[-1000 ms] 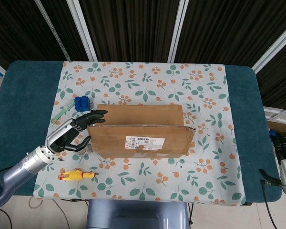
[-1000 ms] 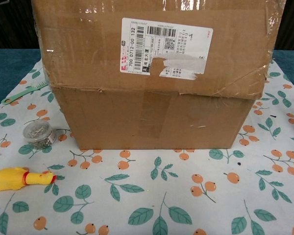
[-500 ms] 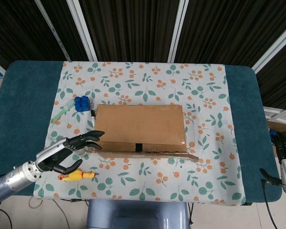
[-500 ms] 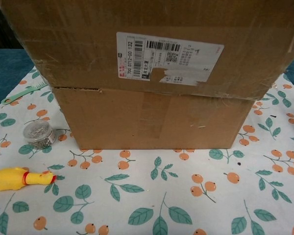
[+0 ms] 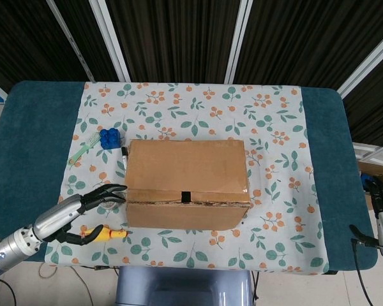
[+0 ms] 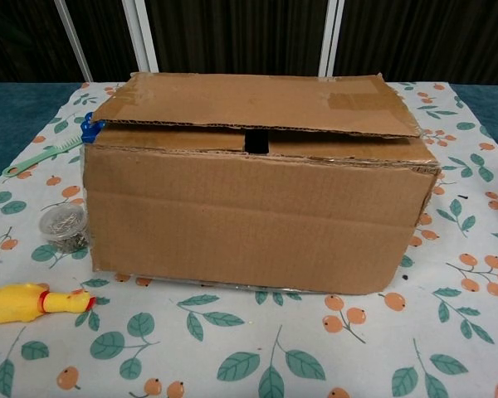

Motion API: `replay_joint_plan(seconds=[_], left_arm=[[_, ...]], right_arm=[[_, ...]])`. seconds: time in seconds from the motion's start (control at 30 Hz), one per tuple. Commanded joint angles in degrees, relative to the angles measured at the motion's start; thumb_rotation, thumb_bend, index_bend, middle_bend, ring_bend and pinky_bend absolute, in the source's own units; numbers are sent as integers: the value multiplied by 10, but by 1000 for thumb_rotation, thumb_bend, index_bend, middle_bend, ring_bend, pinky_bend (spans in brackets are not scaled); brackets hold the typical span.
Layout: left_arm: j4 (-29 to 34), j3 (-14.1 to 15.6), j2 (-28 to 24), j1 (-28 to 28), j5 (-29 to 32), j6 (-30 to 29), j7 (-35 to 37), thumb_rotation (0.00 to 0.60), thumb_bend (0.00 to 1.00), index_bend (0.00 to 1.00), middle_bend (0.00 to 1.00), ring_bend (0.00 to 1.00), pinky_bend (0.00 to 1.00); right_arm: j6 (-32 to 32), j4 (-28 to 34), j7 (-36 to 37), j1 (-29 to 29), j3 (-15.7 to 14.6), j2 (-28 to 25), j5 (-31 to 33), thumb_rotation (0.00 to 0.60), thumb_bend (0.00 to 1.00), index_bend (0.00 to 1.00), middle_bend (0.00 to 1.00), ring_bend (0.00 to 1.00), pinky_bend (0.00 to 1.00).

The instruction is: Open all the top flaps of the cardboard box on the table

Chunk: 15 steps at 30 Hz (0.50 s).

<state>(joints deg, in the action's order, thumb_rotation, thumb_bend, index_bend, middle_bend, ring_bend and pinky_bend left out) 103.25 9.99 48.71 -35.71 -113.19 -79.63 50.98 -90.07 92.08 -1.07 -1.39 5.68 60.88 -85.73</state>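
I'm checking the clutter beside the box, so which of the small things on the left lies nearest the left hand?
The yellow rubber chicken, lying just under the left hand; the blue brick and green toothbrush sit farther back.

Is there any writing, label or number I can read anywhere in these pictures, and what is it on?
None can be read now.
cardboard box: the faces that show are plain brown with clear tape; no label or print shows in either view.
yellow rubber chicken, blue block, green toothbrush: no lettering visible.
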Motion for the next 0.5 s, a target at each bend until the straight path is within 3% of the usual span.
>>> replay_joint_plan(seconds=[0.03,0.1,0.2,0.5], left_arm=[[66,-39,10,106,104,15,-438,600,537,153,57,0,128],[65,-47,30,132,123,-4,-527,600,537,152,59,0,125],[58,-47,52,169,141,-33,-584,600,537,154,65,0,125],[-21,-47,109,243,159,-112,-577,600,537,160,71,0,67]], right_arm=[[0,0,0,0,0,0,0,600,192,0,63,112,192],[-1,0,0,0,0,0,-1,600,192,0,63,112,192],[0,-1,6,-1,-1,-1,-3,600,192,0,63,112,192],[31,-2,84,-29,-6,-23,-43,600,112,0,64,112,192]])
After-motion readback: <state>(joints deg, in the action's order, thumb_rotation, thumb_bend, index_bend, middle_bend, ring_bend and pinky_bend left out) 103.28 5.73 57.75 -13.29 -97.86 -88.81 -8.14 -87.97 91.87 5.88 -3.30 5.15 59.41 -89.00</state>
